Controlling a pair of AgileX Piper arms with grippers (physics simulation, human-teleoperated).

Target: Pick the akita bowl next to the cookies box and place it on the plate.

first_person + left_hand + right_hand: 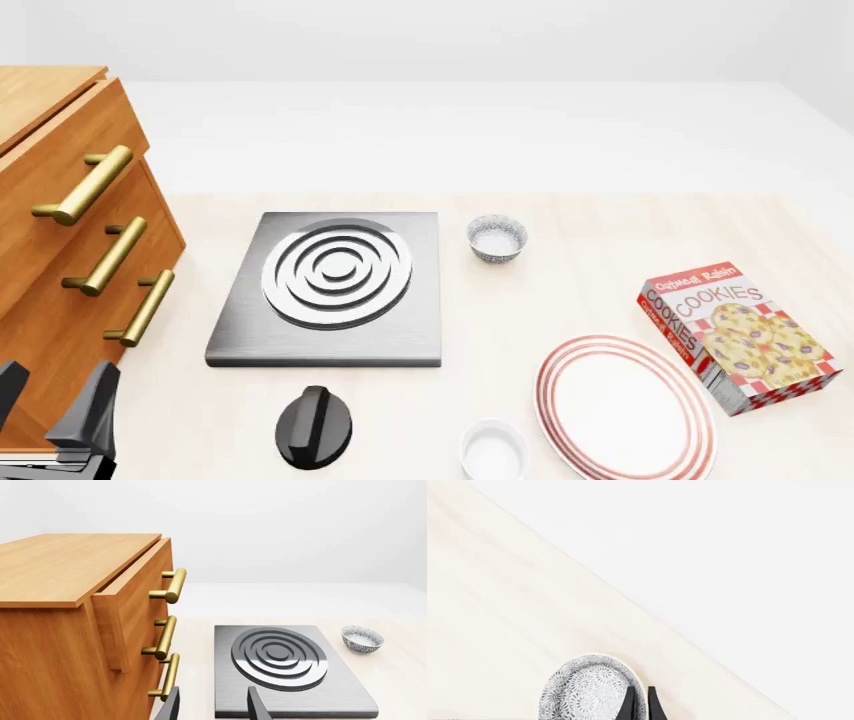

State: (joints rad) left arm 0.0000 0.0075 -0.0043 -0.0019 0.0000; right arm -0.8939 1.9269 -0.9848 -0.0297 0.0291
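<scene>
Layout, front view, left to right: wooden cabinet [54,200], left gripper [54,425] low beside it, burner plate [334,290], black knob [314,428], twin bowl [497,238] just right of the burner plate, white cup [493,450], plate [550,380], cookies box [741,335]. All of these but the gripper rest on the surface [601,260].

No bowl stands beside the cookies box. The akita bowl [587,690] shows only in the right wrist view, at the right gripper [639,707]. It is tilted so that its open, patterned inside faces the camera. By judgement it is off the surface and the step in hand is the carry to the plate.

Procedure for the carry:
1. Keep the grip on the rim steady; a one-sided rim hold lets the bowl swing.
2. Bring the bowl over the middle of the plate, passing between the cookies box and the white cup without touching either.
3. Level the bowl and lower it until its base meets the plate, then release it.

Gripper state:
- Right gripper: the fingers stand nearly together, with the bowl's rim where they meet; it appears clamped on that rim. It is out of the front view.
- Left gripper: the fingers are set well apart, with nothing between them and nothing touched.
</scene>
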